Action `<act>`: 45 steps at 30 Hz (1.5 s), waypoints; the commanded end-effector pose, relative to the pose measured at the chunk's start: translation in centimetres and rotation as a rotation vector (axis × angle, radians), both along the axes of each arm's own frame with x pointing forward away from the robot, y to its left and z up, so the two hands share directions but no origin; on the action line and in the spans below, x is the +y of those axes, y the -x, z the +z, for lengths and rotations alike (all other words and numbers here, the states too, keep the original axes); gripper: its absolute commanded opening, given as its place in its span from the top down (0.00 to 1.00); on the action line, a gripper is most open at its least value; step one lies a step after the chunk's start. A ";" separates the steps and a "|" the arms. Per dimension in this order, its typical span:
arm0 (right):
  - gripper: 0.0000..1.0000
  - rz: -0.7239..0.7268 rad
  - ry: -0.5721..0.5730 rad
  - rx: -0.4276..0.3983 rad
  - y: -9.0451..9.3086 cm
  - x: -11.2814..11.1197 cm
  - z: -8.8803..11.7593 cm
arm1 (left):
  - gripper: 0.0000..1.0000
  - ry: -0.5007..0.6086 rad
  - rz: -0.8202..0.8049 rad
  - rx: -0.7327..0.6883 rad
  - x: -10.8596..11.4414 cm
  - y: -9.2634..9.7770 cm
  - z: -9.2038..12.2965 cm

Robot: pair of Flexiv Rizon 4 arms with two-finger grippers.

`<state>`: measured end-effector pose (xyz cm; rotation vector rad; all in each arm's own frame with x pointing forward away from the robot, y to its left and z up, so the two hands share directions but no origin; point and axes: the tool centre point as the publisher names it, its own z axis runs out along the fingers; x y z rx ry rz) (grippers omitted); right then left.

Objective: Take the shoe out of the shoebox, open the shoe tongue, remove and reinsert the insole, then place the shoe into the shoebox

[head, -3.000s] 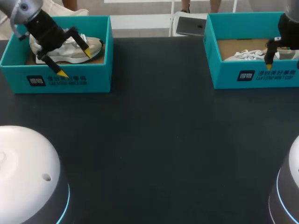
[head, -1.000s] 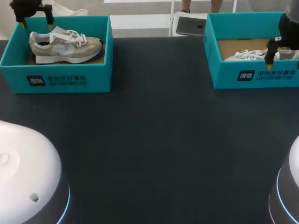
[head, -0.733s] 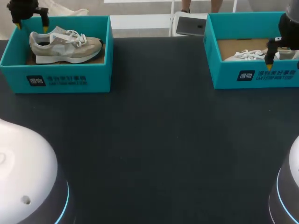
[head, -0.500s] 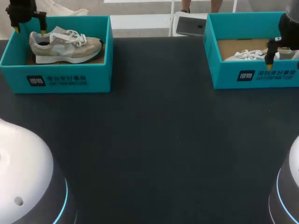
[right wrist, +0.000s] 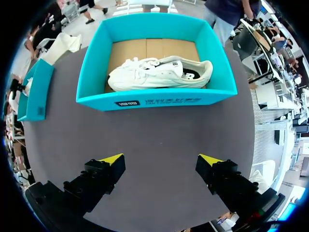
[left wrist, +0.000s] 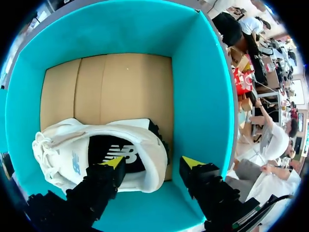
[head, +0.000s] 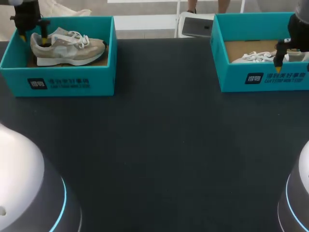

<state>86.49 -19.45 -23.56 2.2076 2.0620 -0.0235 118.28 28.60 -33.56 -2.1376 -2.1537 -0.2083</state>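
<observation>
Left end effector [head: 33,38] [left wrist: 152,164]: fingers spread wide, hanging at the heel end of the grey-beige sneaker [head: 67,48] [left wrist: 72,154]. The sneaker lies in the teal left shoebox [head: 67,82] [left wrist: 207,96], at 10 o'clock on the tabletop [head: 169,135], toe toward 3 o'clock.

The head view does not resolve where the tips sit. The left wrist view does: one yellow tip is over the black insole [left wrist: 113,152] inside the collar, the other is outside the heel, next to the box wall. Contact with the heel rim cannot be judged.

Right end effector [head: 279,65] [right wrist: 161,159]: fingers wide, holding nothing, above bare tabletop just short of the right shoebox [head: 263,79] [right wrist: 154,101] at 2 o'clock.

The head view shows only the laced forepart of the white sneaker [head: 251,57] [right wrist: 159,72]. The right wrist view shows its full length lying along the box.
</observation>
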 end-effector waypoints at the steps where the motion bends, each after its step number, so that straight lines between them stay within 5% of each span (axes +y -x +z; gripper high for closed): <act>1: 0.00 0.000 0.001 -0.001 0.0 0.0 0.0 | 0.42 0.001 0.000 0.016 0.4 -0.6 -0.8; 14: 0.00 0.000 0.001 -0.001 0.0 0.0 0.0 | 0.47 0.004 0.023 0.043 1.2 -0.9 -3.2; 18: 0.00 0.000 0.001 -0.001 0.0 0.0 0.0 | 0.62 0.001 0.035 0.067 1.4 -1.1 -3.7; 21: 0.00 0.000 0.001 -0.001 0.0 0.0 0.0 | 0.89 -0.020 0.031 0.076 1.6 -1.0 -4.0; 24: 0.00 0.000 0.001 -0.001 0.0 0.0 0.0 | 1.00 -0.040 0.029 0.082 2.0 -0.9 -3.9; 32: 0.00 0.000 0.001 -0.001 0.0 0.0 0.0 | 1.00 -0.068 0.019 0.088 2.6 -0.3 2.8; 40: 0.00 0.000 0.001 -0.001 0.0 0.0 0.0 | 1.00 -0.020 0.076 0.137 1.7 1.9 11.8; 45: 0.00 0.000 0.001 -0.001 0.0 0.0 0.0 | 1.00 -0.052 0.071 0.076 1.5 3.1 15.3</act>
